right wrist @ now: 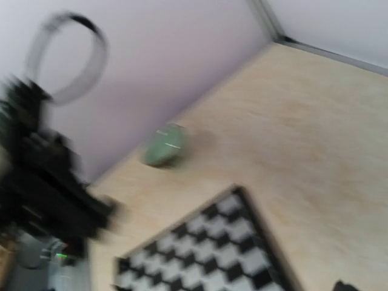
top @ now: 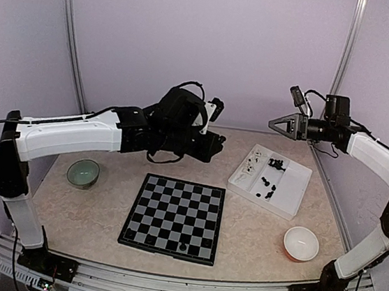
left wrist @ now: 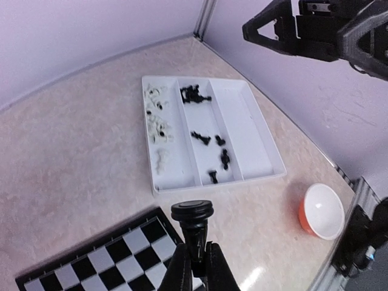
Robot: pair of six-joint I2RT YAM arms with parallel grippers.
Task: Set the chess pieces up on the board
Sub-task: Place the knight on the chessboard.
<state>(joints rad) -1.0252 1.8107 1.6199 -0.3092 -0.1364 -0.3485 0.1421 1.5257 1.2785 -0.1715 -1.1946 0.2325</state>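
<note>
The board (top: 176, 217) lies flat in the middle of the table, with a few black chess pieces (top: 182, 244) on its near row. My left gripper (left wrist: 195, 254) hovers over the board's far right corner (left wrist: 121, 260), shut on a black chess piece (left wrist: 193, 213) whose round base points away from the fingers. More black pieces (left wrist: 206, 138) lie in the white tray's middle compartment (top: 270, 175). My right gripper (top: 276, 124) hangs high above the tray's far end with its jaws spread open and nothing between them. The right wrist view is blurred and shows the board (right wrist: 206, 254).
The white compartment tray (top: 294, 192) sits right of the board; tiny white pieces (left wrist: 157, 121) fill its left compartment. A green bowl (top: 82, 173) stands left of the board, an orange bowl (top: 301, 243) at the near right. Walls close in behind and on both sides.
</note>
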